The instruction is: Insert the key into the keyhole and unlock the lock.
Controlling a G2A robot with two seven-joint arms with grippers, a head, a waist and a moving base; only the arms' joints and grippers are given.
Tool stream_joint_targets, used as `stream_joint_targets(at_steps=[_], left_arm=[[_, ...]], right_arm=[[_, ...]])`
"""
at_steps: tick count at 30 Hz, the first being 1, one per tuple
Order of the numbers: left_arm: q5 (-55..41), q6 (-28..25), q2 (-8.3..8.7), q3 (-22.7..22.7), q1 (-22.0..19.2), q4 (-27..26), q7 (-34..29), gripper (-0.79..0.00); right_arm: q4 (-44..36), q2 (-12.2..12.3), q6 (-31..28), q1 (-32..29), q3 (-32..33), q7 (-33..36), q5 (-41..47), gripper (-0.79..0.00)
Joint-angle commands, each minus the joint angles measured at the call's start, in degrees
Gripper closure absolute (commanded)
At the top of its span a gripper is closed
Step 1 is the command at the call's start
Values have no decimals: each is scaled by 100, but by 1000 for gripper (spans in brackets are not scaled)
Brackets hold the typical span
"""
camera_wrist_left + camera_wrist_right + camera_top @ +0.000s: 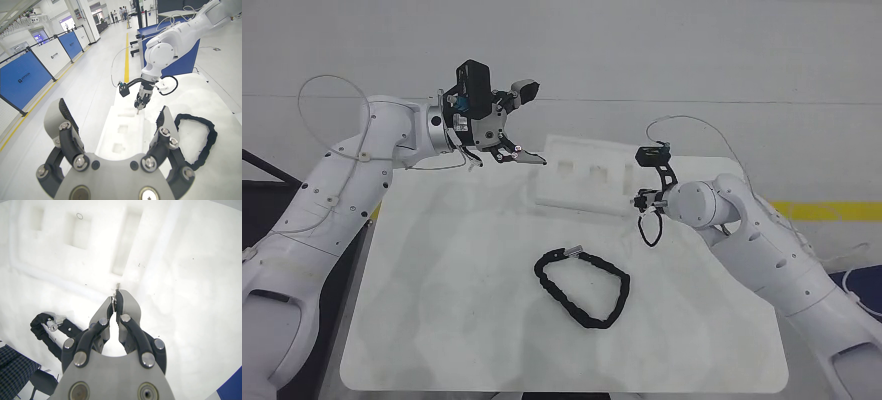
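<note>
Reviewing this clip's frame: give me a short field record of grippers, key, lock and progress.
Left gripper: open, empty, off the foam tray's end
Right gripper: shut on the key, over the tray
Key: tip protrudes beyond the gripper
Lock: black chain loop lying mid-table, untouched
Progress: key not yet inserted

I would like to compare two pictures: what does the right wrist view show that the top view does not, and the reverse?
Right wrist view: the key pinched in the shut right hand, its tip poking out, and the keyhole on the end of the lock. Top view: the open left hand near one end of the foam tray, and the lock's whole black loop lying on the table. Both: the lock and the foam tray.
</note>
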Motion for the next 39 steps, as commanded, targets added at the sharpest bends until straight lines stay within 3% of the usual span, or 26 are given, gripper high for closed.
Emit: stream_joint_targets(at_steps=[1,13,23,31,39], left_arm=[[0,0,0,0,0,0,0,-785],[0,0,0,0,0,0,0,-785],[0,0,0,0,0,0,0,-785],[0,0,0,0,0,0,0,-785],[0,0,0,0,0,0,0,-785]], right_arm=[[-36,18,-154,14,84,158,17,0],[-657,337,-1279,-99,1253,969,562,0],[-1384,699,-2217,-580,2772,1747,1830,0],[-1790,917,-2510,-1149,3957,2055,3050,0],[-2017,1002,-2777,-1503,4538,2040,3933,0]])
